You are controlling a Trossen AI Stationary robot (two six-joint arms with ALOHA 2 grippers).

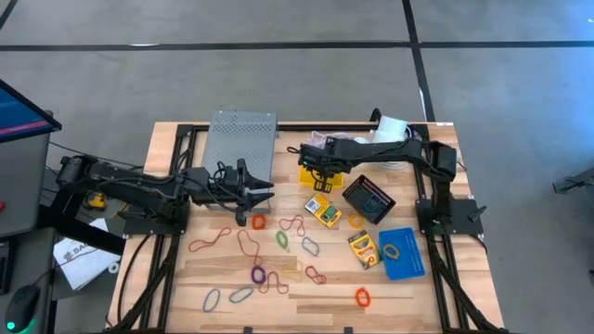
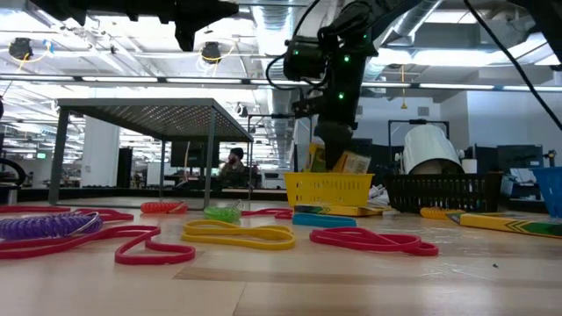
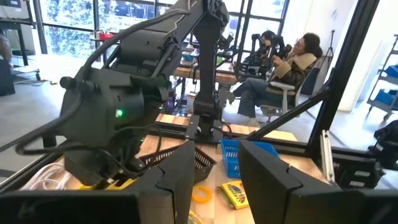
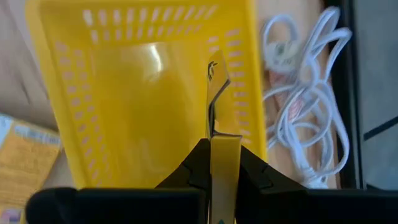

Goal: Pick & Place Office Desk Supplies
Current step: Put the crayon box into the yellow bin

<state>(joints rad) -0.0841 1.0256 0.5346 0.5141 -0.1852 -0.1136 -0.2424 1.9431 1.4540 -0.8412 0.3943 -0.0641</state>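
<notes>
Mostly undone: right gripper [image 4: 214,155] clamped on crayon box [image 4: 216,99] over yellow tray [image 4: 93,37] near desk's back edge, left gripper [image 1: 249,192] open, bands [image 1: 278,250] scattered mid-desk.

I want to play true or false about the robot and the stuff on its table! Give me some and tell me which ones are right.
1. The right gripper is pinching a crayon box over the yellow tray. True.
2. The blue tray has a yellow rubber band in it. True.
3. The left gripper is holding a crayon box. False: its fingers are open and hold nothing.
4. All the rubber bands are already in the trays. False: many, like the orange band, lie loose on the table.
5. The white cord lies inside the yellow tray. False: it lies on the table beside it.
</notes>
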